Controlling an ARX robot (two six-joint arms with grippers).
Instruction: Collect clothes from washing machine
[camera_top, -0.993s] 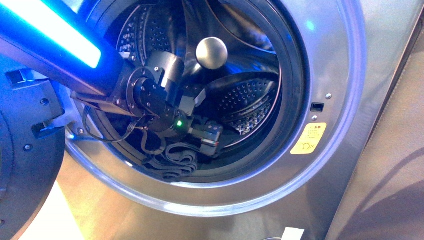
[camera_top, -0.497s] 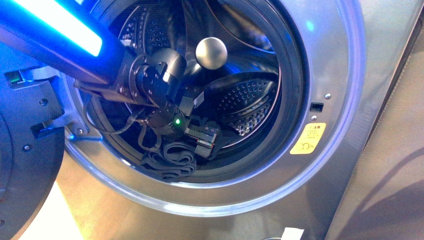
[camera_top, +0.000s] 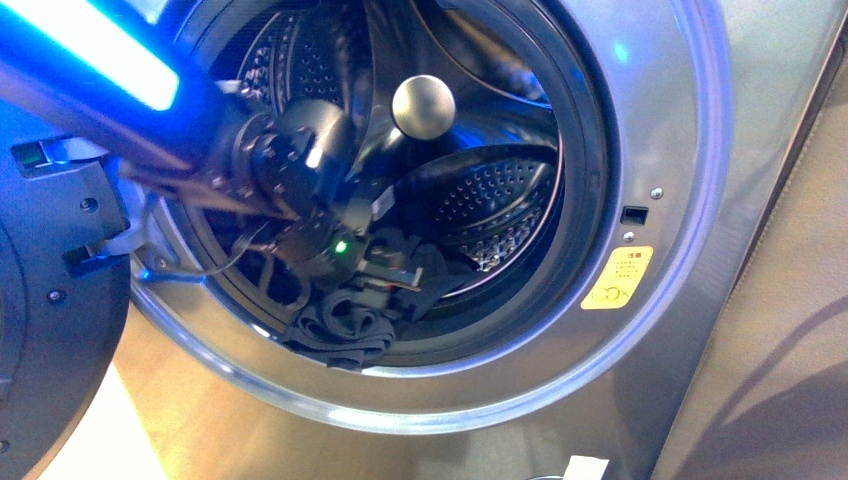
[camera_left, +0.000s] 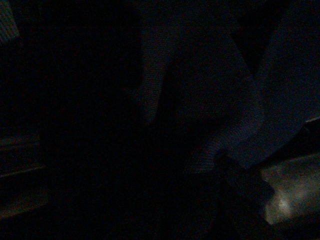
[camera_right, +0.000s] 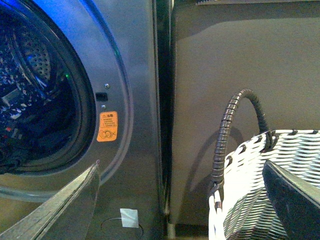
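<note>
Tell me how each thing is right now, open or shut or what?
washing machine: door open.
clothes: crumpled at the front edge of the drum.
left hand: inside the drum at the clothes; grip unclear, blurred.
right hand: open, outside, empty.
basket: upright; inside unseen.

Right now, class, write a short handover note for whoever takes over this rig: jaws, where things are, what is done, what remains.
Left gripper: inside the washing machine, at the clothes; jaws unclear, and its wrist view is dark.
Right gripper: jaws open, empty, beside a white basket.
Done: door open, left arm inside.
Left: grip the clothes and lift them out.
</note>
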